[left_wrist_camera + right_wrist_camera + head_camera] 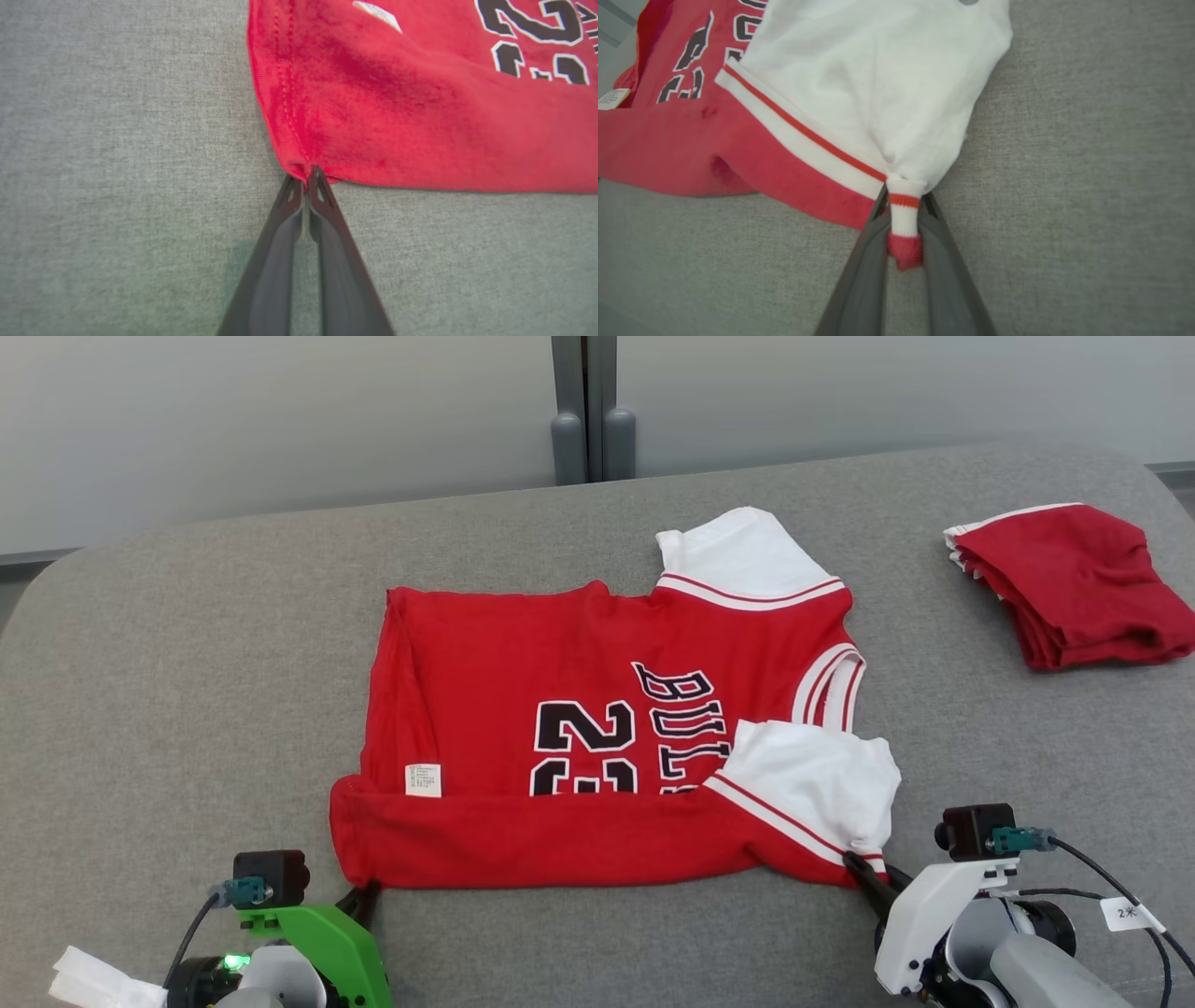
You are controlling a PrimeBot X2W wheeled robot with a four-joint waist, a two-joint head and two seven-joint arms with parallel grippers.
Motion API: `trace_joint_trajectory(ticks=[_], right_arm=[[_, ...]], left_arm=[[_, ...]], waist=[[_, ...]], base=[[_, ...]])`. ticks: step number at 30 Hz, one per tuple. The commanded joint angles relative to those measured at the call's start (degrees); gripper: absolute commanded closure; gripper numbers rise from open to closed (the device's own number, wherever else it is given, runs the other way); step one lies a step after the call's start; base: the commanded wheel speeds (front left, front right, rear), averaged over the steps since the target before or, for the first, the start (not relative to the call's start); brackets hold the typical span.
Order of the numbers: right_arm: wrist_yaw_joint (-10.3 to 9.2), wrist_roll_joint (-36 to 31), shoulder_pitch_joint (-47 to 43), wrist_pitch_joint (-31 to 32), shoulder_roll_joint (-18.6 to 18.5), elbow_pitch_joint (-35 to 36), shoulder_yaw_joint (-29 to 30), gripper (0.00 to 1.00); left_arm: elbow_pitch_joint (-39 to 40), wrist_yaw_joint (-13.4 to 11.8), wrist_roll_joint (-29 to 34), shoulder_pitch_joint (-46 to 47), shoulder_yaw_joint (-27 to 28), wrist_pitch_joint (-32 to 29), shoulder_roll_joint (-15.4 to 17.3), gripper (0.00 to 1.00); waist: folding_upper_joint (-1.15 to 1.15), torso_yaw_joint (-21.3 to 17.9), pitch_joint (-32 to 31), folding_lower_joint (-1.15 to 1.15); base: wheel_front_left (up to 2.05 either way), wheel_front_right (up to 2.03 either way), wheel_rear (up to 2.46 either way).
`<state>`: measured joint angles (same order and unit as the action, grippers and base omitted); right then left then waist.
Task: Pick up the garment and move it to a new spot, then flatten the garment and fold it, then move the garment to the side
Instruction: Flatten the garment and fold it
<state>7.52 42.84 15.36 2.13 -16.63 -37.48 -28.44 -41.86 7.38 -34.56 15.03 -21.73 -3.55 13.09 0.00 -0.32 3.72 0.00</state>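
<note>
Garment (pixel 523 663), red-and-white numbered jersey, near corners clamped in left gripper (pixel 309 175), right gripper (pixel 906 196)

**Grey counter, two garments**

A grey fabric-covered counter (pixel 187 663) with rounded far corners carries a red jersey (pixel 523 672), spread out near the middle with its near edge folded over. A folded red garment (pixel 1083 583) lies well apart at the far right.
</note>
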Motion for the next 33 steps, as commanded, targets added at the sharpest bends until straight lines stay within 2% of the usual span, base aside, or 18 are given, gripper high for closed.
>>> trace_joint_trajectory(ticks=[1, 6, 10, 19, 26, 32, 33], right_arm=[[-0.07, 0.7, 0.4, -0.6, -0.2, -0.2, -0.7, 1.00], [-0.07, 3.0, 1.8, -0.5, -2.7, 1.4, -1.8, 1.00], [-0.07, 5.1, 2.1, 1.2, -6.1, 3.4, -2.6, 1.00], [-0.09, 9.1, -0.6, 9.3, -13.8, 7.4, -2.1, 1.00], [-0.10, 11.4, -3.8, 16.1, -15.6, 9.4, 0.6, 1.00], [-0.10, 10.6, -6.1, 20.0, -14.6, 11.5, 4.1, 1.00], [-0.10, 10.1, -6.4, 20.2, -14.3, 11.7, 4.7, 0.83]], left_arm=[[-0.7, 0.1, -0.3, 0.1, -0.4, 0.0, 0.3, 1.00], [0.8, 0.1, -2.0, -0.8, -1.6, -0.3, 2.1, 1.00], [3.3, 0.1, -2.9, -2.1, -2.2, -1.8, 4.0, 1.00], [14.1, -0.6, -5.8, -7.9, -3.3, -10.8, 8.5, 1.00], [23.7, -3.5, -8.2, -13.4, -3.2, -17.8, 11.1, 1.00], [29.3, -6.5, -9.7, -17.2, -2.6, -21.4, 12.7, 1.00], [29.8, -6.9, -9.6, -17.3, -2.4, -21.3, 12.8, 0.89]], waist=[[0.00, 0.1, -0.5, 0.00], [0.00, 0.3, -1.7, 0.00], [0.00, 0.6, -2.4, 0.00], [0.00, 1.2, -2.7, 0.00], [0.00, 1.2, -2.5, 0.00], [0.00, 0.9, -2.4, 0.00], [0.00, 0.8, -2.3, 0.00]], base=[[0.00, 0.00, 0.00], [0.00, 0.00, 0.00], [0.00, 0.00, 0.00], [0.00, 0.00, 0.00], [0.00, 0.00, 0.00], [0.00, 0.00, 0.00], [0.00, 0.00, 0.00]])
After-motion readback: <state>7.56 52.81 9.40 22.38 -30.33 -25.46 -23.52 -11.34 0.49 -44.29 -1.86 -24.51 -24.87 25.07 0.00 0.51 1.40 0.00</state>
